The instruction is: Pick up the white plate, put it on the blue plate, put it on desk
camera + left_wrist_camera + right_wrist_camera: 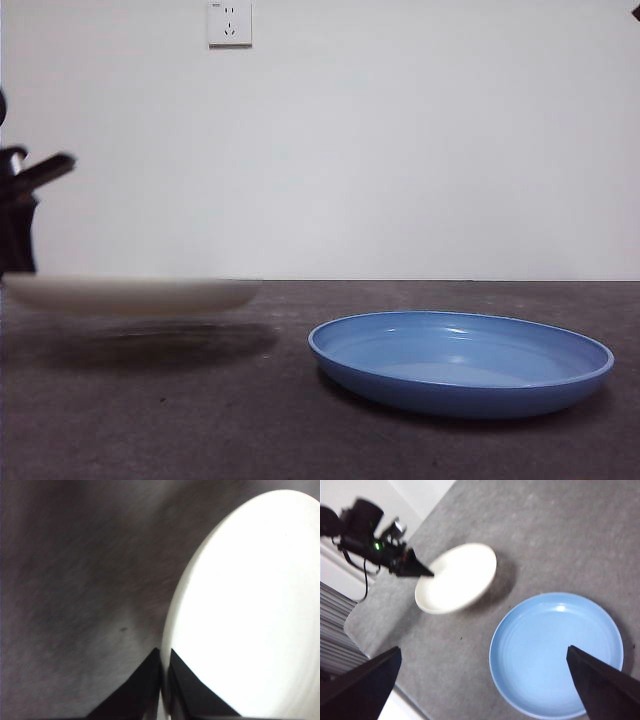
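The white plate [135, 295] hangs level a little above the desk [250, 420] at the left, casting a shadow beneath it. My left gripper [164, 680] is shut on its rim; in the front view that gripper [15, 235] shows as a dark shape at the left edge. The white plate [250, 615] fills much of the left wrist view. From the right wrist I see the white plate [457, 577] held by the left gripper [417, 571]. The blue plate [460, 360] rests on the desk to the right, apart from the white one. My right gripper [485, 680] is open, high above the blue plate [555, 652].
A white wall with a power socket [229, 22] stands behind the desk. The desk's edge [385, 645] and a striped surface beyond it show in the right wrist view.
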`<state>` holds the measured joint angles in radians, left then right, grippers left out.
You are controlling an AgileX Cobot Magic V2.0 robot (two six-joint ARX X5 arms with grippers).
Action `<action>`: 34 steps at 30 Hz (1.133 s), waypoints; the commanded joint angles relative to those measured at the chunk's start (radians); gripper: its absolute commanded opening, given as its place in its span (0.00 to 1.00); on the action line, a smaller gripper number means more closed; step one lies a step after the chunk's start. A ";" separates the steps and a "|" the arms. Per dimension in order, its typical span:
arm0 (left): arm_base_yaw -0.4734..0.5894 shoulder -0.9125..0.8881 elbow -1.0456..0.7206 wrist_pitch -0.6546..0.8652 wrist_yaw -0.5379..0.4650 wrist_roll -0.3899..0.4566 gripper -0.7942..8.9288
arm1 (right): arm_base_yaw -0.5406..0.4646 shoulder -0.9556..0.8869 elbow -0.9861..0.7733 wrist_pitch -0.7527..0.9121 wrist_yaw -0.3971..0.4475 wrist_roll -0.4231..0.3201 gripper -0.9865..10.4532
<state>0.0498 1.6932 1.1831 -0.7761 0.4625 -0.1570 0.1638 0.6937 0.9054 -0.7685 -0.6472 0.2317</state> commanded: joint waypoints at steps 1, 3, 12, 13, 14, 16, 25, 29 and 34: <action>-0.026 -0.002 0.090 -0.051 0.010 -0.032 0.09 | 0.004 0.002 0.043 -0.023 0.006 -0.020 0.67; -0.051 -0.002 0.145 -0.113 0.010 -0.039 0.09 | 0.004 0.002 0.065 -0.060 0.040 -0.029 0.67; -0.265 -0.002 0.232 -0.206 0.010 -0.080 0.09 | 0.004 -0.005 0.202 -0.288 0.239 -0.129 0.67; -0.298 -0.002 0.232 -0.202 0.010 -0.094 0.09 | 0.004 -0.007 0.215 -0.302 0.254 -0.136 0.67; -0.332 -0.001 0.232 -0.194 0.010 -0.106 0.09 | 0.004 -0.013 0.225 -0.313 0.265 -0.140 0.67; -0.397 0.000 0.232 -0.174 0.010 -0.135 0.09 | 0.004 -0.024 0.237 -0.319 0.271 -0.141 0.67; -0.613 0.094 0.232 -0.011 0.009 -0.264 0.09 | 0.006 -0.085 0.237 -0.370 0.272 -0.147 0.67; -0.657 0.161 0.232 0.050 0.009 -0.288 0.09 | 0.017 -0.110 0.237 -0.382 0.278 -0.147 0.67; -0.676 0.211 0.232 0.106 -0.033 -0.302 0.09 | 0.037 -0.117 0.237 -0.395 0.279 -0.146 0.67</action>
<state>-0.6205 1.8854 1.3979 -0.6785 0.4347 -0.4438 0.1959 0.5735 1.1271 -1.1667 -0.3695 0.1001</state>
